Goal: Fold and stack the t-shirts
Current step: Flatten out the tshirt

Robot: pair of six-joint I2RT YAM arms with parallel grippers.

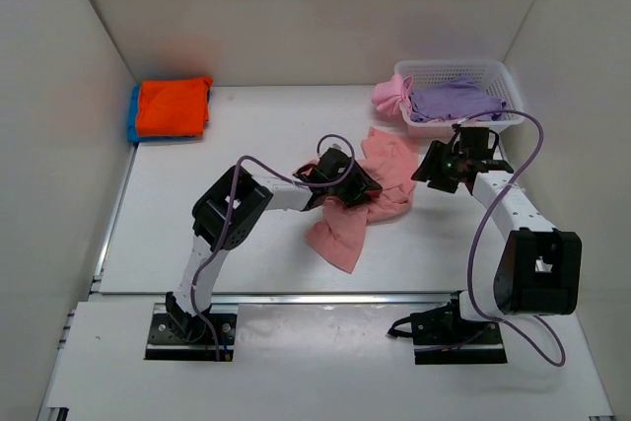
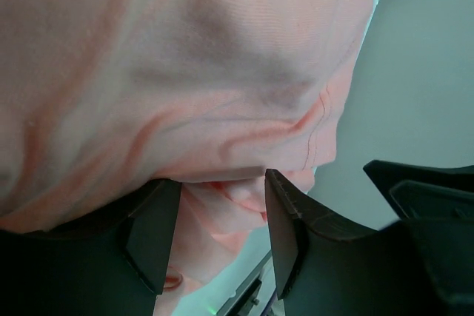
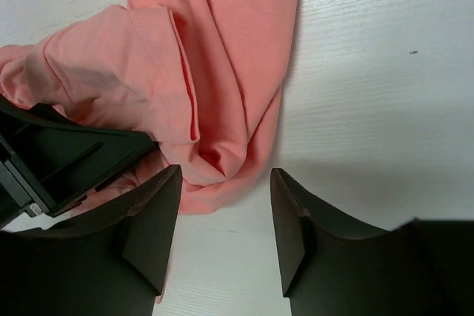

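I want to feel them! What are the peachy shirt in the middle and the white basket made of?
Peachy shirt: soft, matte cloth, probably cotton knit; it wrinkles and has a stitched hem. Basket: seemingly stiff white plastic, with lattice walls.

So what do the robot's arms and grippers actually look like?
The left arm and right arm match: white links, chunky black joint housings, a purple cable looping loosely along each. The left gripper and right gripper are all black, each with two wedge-shaped fingers.
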